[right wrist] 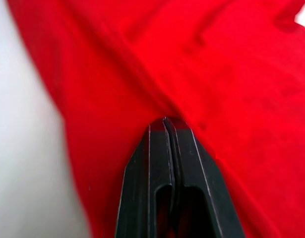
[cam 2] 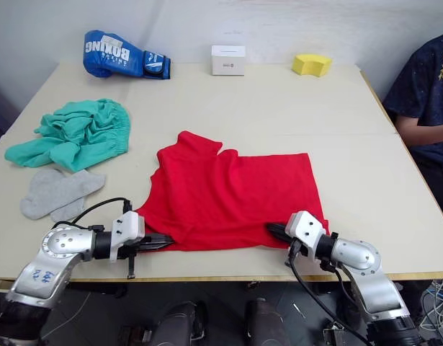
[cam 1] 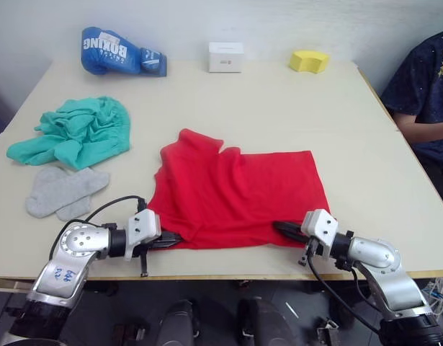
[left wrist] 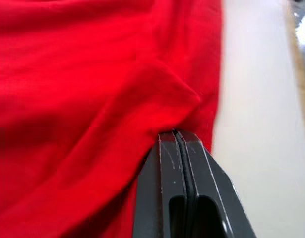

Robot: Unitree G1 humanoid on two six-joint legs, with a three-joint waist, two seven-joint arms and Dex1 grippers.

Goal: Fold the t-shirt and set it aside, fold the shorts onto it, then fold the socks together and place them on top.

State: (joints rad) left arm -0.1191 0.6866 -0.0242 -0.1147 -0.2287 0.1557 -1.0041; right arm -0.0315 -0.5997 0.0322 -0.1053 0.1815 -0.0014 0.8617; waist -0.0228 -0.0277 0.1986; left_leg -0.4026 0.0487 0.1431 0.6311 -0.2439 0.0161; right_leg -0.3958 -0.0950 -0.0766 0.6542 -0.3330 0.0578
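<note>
The red t-shirt (cam 1: 235, 194) lies spread near the table's front edge. At its near left corner my left gripper (cam 1: 175, 238) is shut on the hem; the left wrist view shows its pressed-together fingers (left wrist: 179, 163) pinching red cloth. My right gripper (cam 1: 281, 229) is shut on the near right hem, its fingers (right wrist: 167, 148) closed tight in the right wrist view. The teal shorts (cam 1: 77, 133) sit bunched at the left. Just in front of them lie the grey socks (cam 1: 63, 191), flat and overlapping.
A blue boxing glove (cam 1: 120, 52), a white box (cam 1: 226, 57) and a yellow sponge (cam 1: 309, 61) line the table's far edge. A person in a dark shirt (cam 1: 423, 94) sits at the right side. Bare tabletop (cam 1: 279, 108) stretches behind the t-shirt.
</note>
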